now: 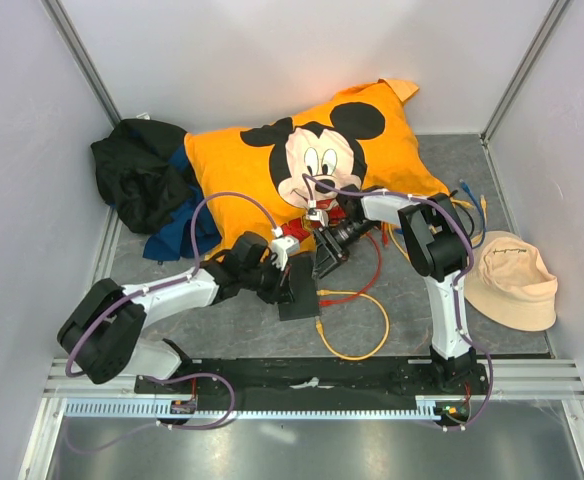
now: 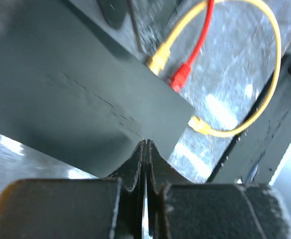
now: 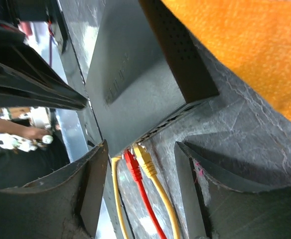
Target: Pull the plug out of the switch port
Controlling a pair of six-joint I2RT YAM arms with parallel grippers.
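The switch (image 1: 300,298) is a flat dark box on the mat, also seen in the left wrist view (image 2: 85,89) and the right wrist view (image 3: 130,79). A red plug (image 3: 131,163) and a yellow plug (image 3: 144,158) sit side by side in its sockets, and a second yellow plug (image 2: 200,125) sits nearer the corner. My left gripper (image 2: 145,144) is shut, with its tips hovering above the switch's top near an edge. My right gripper (image 3: 138,167) is open, with one finger on each side of the red and yellow plugs and touching neither.
An orange Mickey Mouse pillow (image 1: 322,150) lies just behind the switch. A heap of black and blue cloth (image 1: 147,185) lies at the back left. A beige hat (image 1: 512,280) lies at the right. The yellow cable loops (image 1: 367,325) in front, beside the red cable (image 1: 370,270).
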